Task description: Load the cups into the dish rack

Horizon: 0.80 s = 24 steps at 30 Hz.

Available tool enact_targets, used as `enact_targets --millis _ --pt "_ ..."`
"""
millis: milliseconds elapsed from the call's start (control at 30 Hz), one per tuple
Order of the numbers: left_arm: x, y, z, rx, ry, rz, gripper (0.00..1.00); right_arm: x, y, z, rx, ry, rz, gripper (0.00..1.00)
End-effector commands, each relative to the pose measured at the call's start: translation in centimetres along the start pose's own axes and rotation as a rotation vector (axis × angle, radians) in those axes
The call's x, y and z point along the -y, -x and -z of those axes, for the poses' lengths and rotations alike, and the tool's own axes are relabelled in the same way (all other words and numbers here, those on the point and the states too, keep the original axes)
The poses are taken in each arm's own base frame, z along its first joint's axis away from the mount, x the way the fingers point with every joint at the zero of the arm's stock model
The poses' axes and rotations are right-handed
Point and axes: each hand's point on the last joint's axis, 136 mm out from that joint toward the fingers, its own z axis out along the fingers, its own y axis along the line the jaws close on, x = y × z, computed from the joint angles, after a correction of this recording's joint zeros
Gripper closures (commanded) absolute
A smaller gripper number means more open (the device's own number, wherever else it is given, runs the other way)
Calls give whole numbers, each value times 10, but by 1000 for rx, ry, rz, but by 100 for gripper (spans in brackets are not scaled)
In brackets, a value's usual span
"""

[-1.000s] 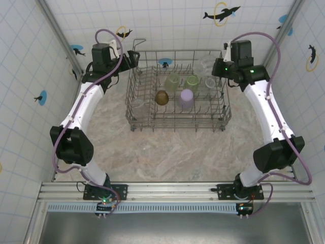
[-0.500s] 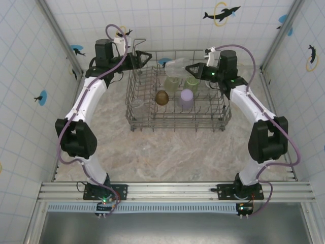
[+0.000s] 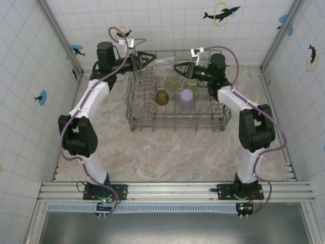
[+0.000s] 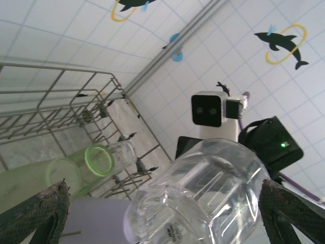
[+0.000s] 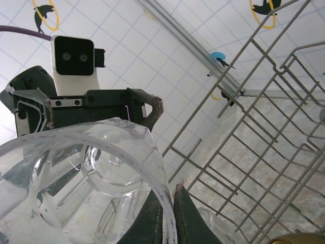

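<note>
A clear cup (image 3: 163,65) hangs sideways above the back of the dish rack (image 3: 133,91). My right gripper (image 3: 177,67) is shut on its rim, one finger inside and one outside, as the right wrist view shows (image 5: 170,206). My left gripper (image 3: 152,58) faces it from the left, open wide. In the left wrist view the clear cup's (image 4: 203,193) base end lies between the left fingertips (image 4: 45,208), which stand apart from it. In the rack sit an amber cup (image 3: 162,97), a lilac cup (image 3: 186,97), two pale green cups (image 3: 172,81) and clear ones (image 3: 137,104).
The rack's tall wire walls (image 5: 254,127) and upright tines lie just below both grippers. Tiled walls close in behind and at both sides. Bare marbled tabletop (image 3: 167,152) stretches in front of the rack.
Both arms swung inward over the rack's back edge. The right gripper carried the clear cup leftward until it came between the left gripper's open fingers.
</note>
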Motion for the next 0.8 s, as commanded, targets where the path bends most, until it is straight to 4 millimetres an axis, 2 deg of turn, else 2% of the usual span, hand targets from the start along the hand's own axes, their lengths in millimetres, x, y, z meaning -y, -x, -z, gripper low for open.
enact_targets --millis 0,300,700,767 --pt "5 -3 0 -15 -89 17 2 -42 32 -2 66 131 114 100" --pt "3 -10 -1 -21 -116 41 2 -48 37 -12 78 196 107 100" --pt "14 -13 0 -39 -200 51 3 -49 36 -26 65 249 96 100" --pt "15 -15 0 -50 -210 55 7 -49 35 -27 64 255 98 100"
